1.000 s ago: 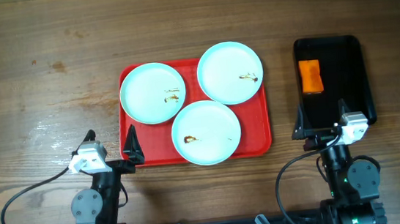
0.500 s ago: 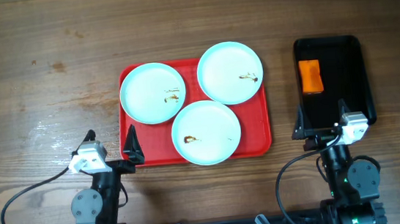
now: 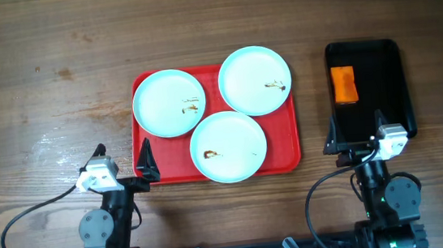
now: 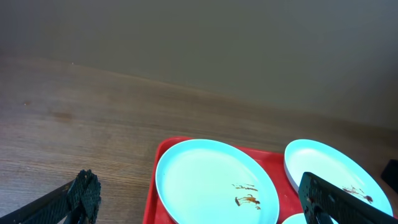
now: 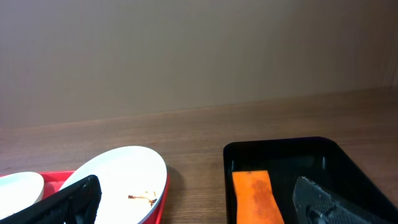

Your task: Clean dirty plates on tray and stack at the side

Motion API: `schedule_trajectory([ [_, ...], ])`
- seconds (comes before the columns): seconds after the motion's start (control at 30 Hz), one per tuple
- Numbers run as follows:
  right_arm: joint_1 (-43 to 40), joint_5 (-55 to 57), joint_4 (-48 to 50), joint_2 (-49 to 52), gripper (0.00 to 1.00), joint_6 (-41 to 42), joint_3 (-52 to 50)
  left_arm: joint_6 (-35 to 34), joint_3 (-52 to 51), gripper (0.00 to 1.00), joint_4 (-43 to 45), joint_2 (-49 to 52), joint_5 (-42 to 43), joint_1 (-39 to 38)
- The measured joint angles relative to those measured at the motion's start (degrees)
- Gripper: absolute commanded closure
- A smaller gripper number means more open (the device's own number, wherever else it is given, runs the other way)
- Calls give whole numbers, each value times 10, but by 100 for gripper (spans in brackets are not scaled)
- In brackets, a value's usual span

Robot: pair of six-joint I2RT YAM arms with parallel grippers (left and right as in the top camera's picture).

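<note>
Left end effector (image 3: 123,154) gapes at the tray's (image 3: 290,162) near-left corner; three smeared plates (image 3: 169,102) lie on it just ahead. Right end effector (image 3: 355,131), also spread, straddles a black tray's (image 3: 383,68) near end, orange block (image 3: 344,84) ahead.

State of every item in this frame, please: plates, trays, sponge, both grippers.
Red tray: holds three plates.
Left plate: smeared, on tray.
Far plate: smeared, on tray.
Near plate: smeared, on tray.
Black tray: holds orange sponge.
Left gripper: open, empty.
Right gripper: open, empty.
</note>
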Motion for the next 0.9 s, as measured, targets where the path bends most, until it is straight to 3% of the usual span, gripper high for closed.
schedule_trajectory([
  [0.17, 0, 0, 0, 0, 0, 0, 0, 3, 39, 0, -77, 40, 13, 0],
  [0.27, 0, 0, 0, 2, 0, 0, 0, 11, 129, 0, -146, 145, 17, 0],
  [0.4, 0, 0, 0, 3, 0, 0, 0, 20, 326, 0, -269, 326, 30, 0],
  [0.5, 0, 0, 0, 4, 0, 0, 0, 27, 530, 0, -453, 497, 67, 0],
  [0.53, 0, 0, 0, 4, 0, 0, 0, 28, 554, 0, -469, 520, 70, 0],
  [0.57, 0, 0, 0, 4, 0, 0, 0, 29, 610, 0, -544, 567, 79, 0],
  [0.63, 0, 0, 0, 4, 0, 0, 0, 29, 641, 0, -569, 607, 107, 0],
  [0.9, 0, 2, 0, 4, 0, -1, 0, 29, 642, 0, -574, 608, 139, 0],
])
